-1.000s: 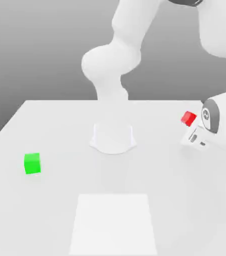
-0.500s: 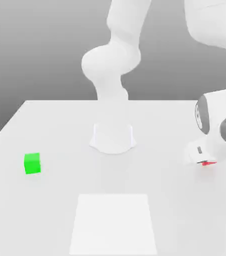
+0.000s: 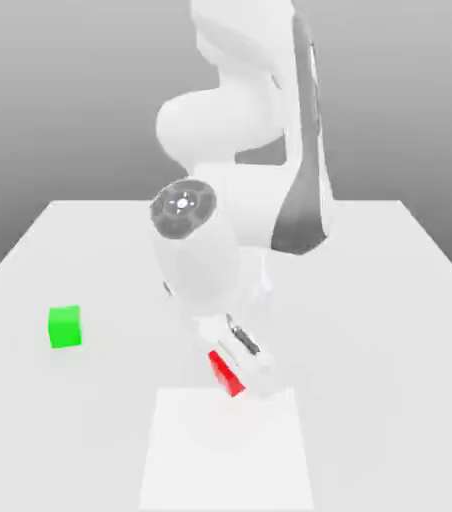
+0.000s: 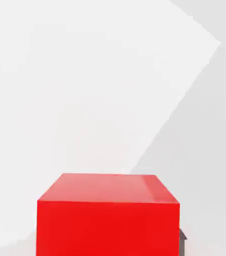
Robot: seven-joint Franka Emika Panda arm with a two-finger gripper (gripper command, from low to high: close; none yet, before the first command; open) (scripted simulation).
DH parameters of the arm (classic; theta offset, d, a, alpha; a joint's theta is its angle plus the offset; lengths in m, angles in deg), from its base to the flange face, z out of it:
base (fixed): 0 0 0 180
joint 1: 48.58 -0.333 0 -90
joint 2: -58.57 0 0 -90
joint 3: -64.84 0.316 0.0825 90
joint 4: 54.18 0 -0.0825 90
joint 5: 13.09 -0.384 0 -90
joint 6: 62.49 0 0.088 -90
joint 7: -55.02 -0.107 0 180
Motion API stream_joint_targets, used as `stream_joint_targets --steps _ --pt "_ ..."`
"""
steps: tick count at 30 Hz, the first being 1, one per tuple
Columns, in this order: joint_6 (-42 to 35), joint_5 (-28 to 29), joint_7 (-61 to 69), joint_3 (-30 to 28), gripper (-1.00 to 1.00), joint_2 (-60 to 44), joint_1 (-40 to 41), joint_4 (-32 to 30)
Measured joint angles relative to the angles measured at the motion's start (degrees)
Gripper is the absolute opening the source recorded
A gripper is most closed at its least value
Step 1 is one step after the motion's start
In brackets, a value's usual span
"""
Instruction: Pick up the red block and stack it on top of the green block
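Above the table (image 3: 390,300), gripper (image 3: 232,375) angled downward, pinching the red block (image 3: 224,372).

White table (image 3: 390,300); green block (image 3: 64,327) resting on it.

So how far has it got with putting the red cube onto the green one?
The pick-up looks done: the end effector is shut on the red block, carrying it near the middle of the table. The carry is in hand. Left to do: reach the green block, which sits alone toward the exterior view's left with nothing on top, then set the red one on it and let go.
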Motion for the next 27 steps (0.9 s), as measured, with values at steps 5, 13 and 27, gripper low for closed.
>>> stream_joint_targets --steps 5,13,27 --pt "2.22 18.25 -20.06 -2.63 -1.0 8.83 15.64 -3.67" --pt "3.5 37.37 -44.61 -2.42 -1.0 20.73 44.83 -8.79" --pt "22.65 26.48 -43.75 -7.92 1.0 6.75 42.9 -10.57"
